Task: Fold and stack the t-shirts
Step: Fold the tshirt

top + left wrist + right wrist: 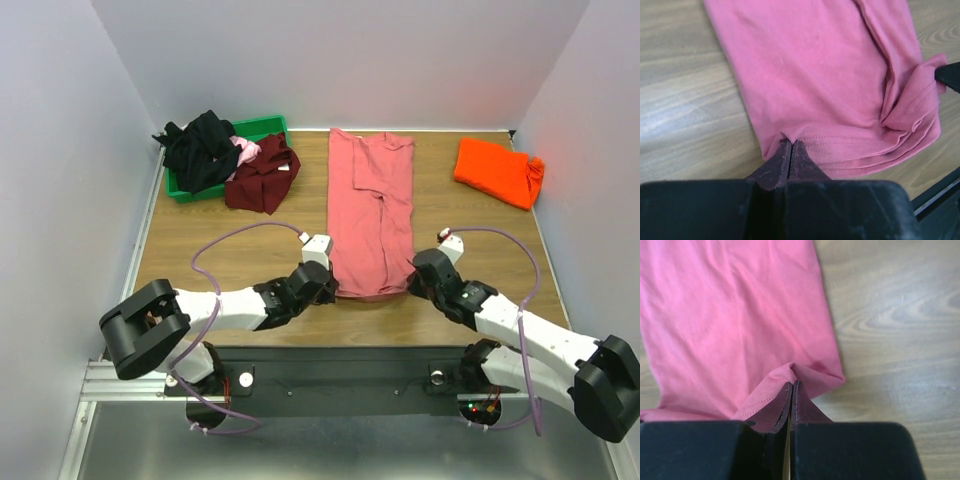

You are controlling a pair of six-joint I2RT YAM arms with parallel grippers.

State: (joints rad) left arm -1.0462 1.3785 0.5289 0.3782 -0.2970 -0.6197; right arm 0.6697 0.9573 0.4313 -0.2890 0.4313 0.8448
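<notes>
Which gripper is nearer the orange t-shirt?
Right. The right gripper pinches the salmon-pink t-shirt at its near right corner, the orange t-shirt beyond it; the left gripper pinches the near left corner, farther off.

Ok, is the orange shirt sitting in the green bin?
No, the orange shirt lies on the table at the far right, while the green bin is at the far left.

The white arms (225, 305) have black joints (145, 328), purple cables (262, 224) and black fingers (781, 162).
</notes>
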